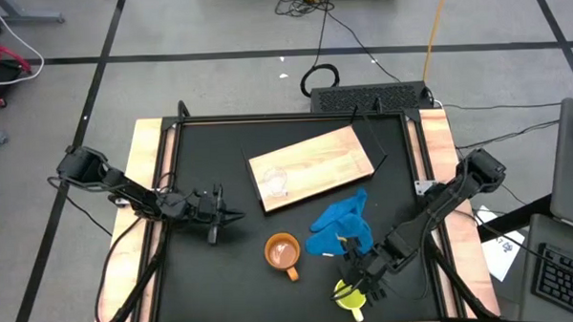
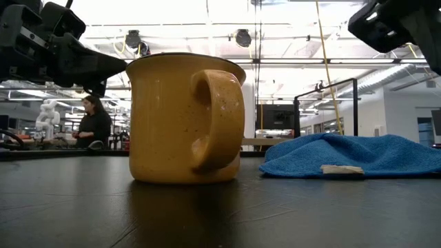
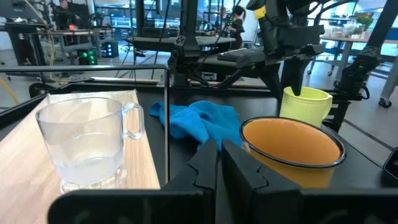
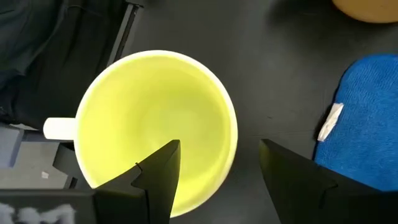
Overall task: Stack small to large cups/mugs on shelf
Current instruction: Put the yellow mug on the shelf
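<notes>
Right gripper [image 4: 214, 171] hangs over the yellow mug [image 4: 155, 124], jaws spread wide, one finger inside the glossy round rim, the other outside, nothing gripped. No readable writing anywhere; a small pale tag sits on the fuzzy blue cloth [image 4: 364, 118] just beside it. Left gripper [image 1: 233, 216], jaws pinched nearly together and empty, waits above the black tabletop [image 1: 205, 279]. Speckled orange mug [image 1: 282, 251] stands between the arms. Clear glass cup [image 1: 273, 184] sits on the grained wooden shelf [image 1: 325, 155].
</notes>
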### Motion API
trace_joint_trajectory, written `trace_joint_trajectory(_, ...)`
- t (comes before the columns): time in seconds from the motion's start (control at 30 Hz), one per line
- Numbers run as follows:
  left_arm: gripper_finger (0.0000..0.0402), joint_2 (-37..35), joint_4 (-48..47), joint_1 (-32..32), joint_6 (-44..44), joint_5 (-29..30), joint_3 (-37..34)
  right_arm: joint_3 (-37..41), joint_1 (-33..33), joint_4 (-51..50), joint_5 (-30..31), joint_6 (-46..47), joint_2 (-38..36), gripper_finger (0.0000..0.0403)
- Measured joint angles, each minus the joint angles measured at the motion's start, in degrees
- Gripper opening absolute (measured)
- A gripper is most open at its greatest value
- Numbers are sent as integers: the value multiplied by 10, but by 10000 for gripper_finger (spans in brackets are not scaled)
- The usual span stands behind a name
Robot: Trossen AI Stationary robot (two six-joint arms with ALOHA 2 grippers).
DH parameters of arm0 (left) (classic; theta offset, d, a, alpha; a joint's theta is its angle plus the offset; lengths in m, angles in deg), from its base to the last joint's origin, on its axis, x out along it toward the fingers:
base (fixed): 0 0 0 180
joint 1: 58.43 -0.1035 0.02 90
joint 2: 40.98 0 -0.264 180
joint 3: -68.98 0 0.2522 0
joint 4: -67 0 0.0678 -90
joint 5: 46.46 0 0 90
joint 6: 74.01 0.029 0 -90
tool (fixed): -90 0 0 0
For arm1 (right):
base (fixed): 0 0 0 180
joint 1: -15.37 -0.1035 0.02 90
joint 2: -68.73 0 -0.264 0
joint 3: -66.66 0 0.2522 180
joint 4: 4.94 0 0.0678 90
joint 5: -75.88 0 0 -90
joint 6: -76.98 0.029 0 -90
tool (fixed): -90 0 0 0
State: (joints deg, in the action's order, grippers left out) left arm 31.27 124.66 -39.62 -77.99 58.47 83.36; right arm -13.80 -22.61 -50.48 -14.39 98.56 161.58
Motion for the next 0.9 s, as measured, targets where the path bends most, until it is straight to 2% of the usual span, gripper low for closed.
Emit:
trace_joint_trajectory(0.6, 26, 0, 0, 0, 0, 0, 0, 0, 0, 7, 1, -14, 27, 207)
trace_joint_trajectory(0.73, 26, 0, 0, 0, 0, 0, 0, 0, 0, 13, 1, -26, 27, 184)
trace_joint_trajectory(0.9, 26, 0, 0, 0, 1, 0, 0, 0, 0, 21, 2, -30, 27, 133)
